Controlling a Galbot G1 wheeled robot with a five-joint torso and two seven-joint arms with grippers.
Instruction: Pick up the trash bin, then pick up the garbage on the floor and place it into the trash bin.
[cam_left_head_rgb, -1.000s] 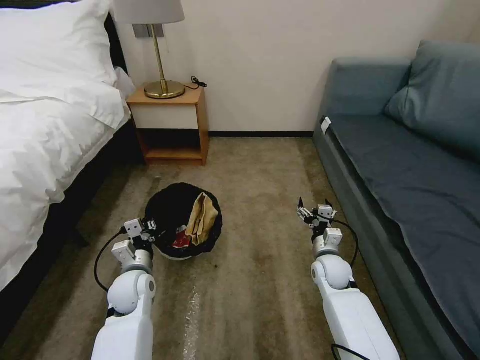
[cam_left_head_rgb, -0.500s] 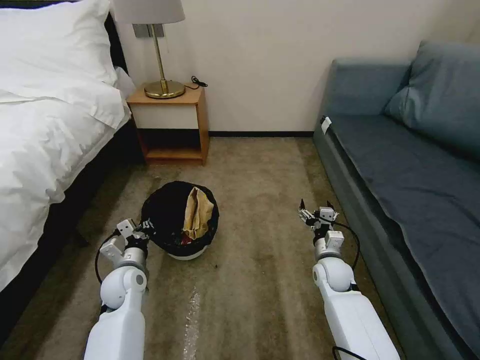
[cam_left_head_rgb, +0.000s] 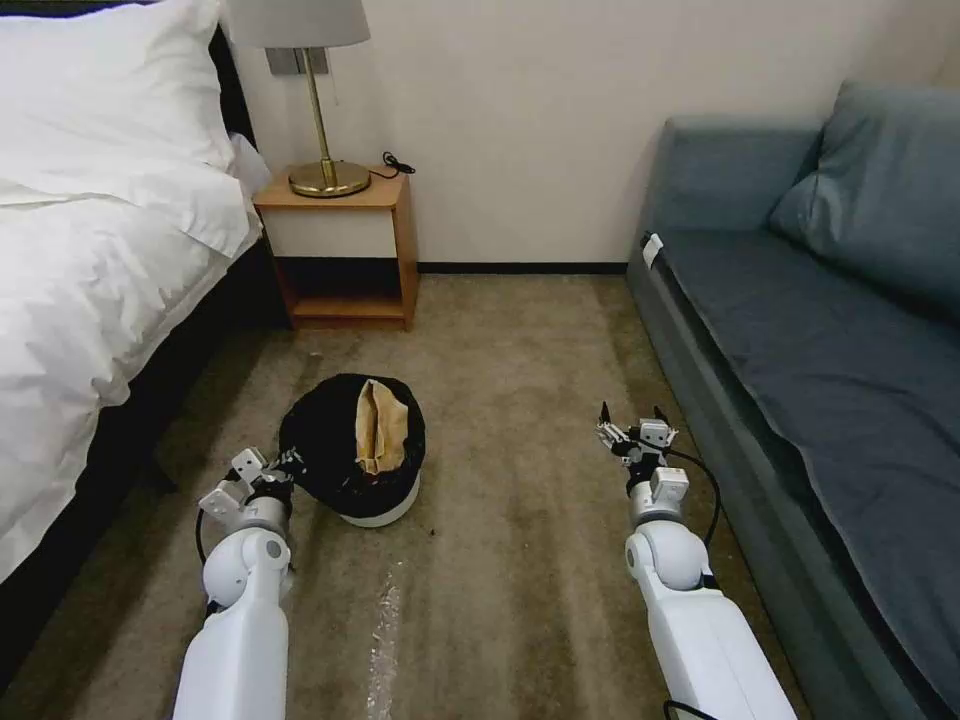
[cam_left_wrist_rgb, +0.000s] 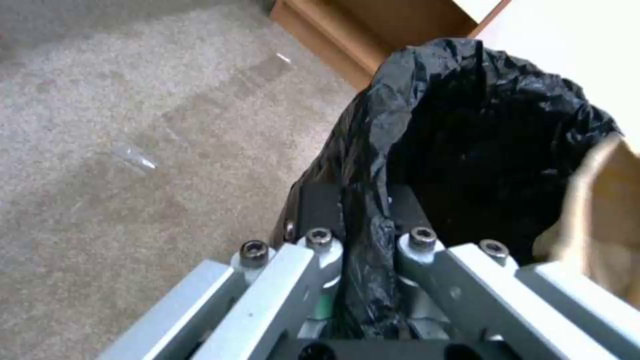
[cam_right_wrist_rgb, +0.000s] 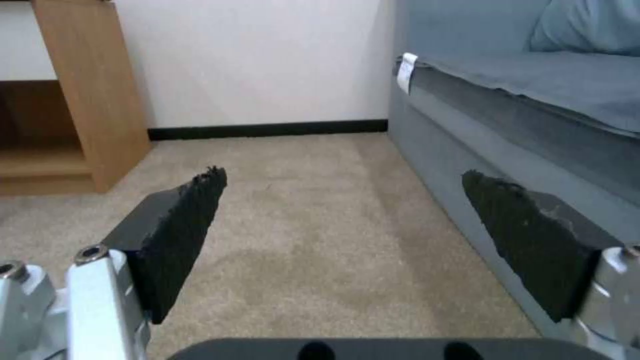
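Left hand (cam_left_wrist_rgb: 357, 235) clamps the bagged rim of the trash bin (cam_left_head_rgb: 380, 505), tan paper bag (cam_left_head_rgb: 380, 428) already inside; right hand (cam_left_head_rgb: 630, 432) hangs open over bare carpet (cam_left_head_rgb: 520, 560), so little seems left

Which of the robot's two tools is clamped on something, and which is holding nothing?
The left tool is clamped on the trash bin, pinching its black-bagged rim. The right tool, near the sofa, is open and holds nothing.
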